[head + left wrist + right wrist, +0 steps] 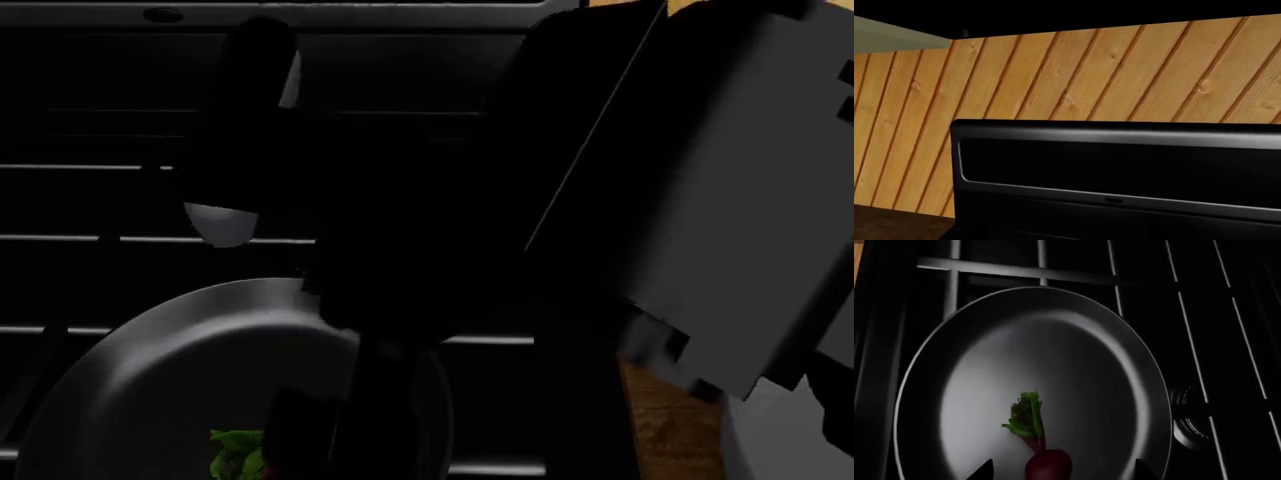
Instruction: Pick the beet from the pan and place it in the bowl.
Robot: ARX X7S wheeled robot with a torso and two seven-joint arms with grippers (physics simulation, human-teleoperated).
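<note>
Beet [1047,464] lies inside the pan [1054,340], on the pan floor around the middle, leaves [1026,417] pointing toward the pan's centre. The pan sits on a dark stove grate [1054,272].

Right gripper [1062,472] is directly over the beet. Its two fingertips [982,471] show on either side of the root, jaws apart, neither seen touching it. The grasp is judged not yet made.

Left gripper: not visible in any view. Its wrist camera shows only a wood-panelled wall [1121,75] and a black appliance panel [1121,165]; jaw state cannot be told.

Bowl: partly in the head view, at the lower right edge.

Head view: largely blocked by the right arm [721,200]. The leaves [238,452], a bit of the root and parts of the pan, grate and bowl show.

Risks, as judged:
- The root is round and lies on a smooth sloped surface. An off-centre closure could squeeze it out and send it rolling across the pan.
- Closing too high may catch only the upper curve of the root, and it could slip free on lifting.
- Descending too far could press the fingertips on the pan and shift or tip it on the grate.
- With the bowl only partly seen and the head view obstructed, the carry would start without a full view of the target, so a misplaced drop is possible.
</note>
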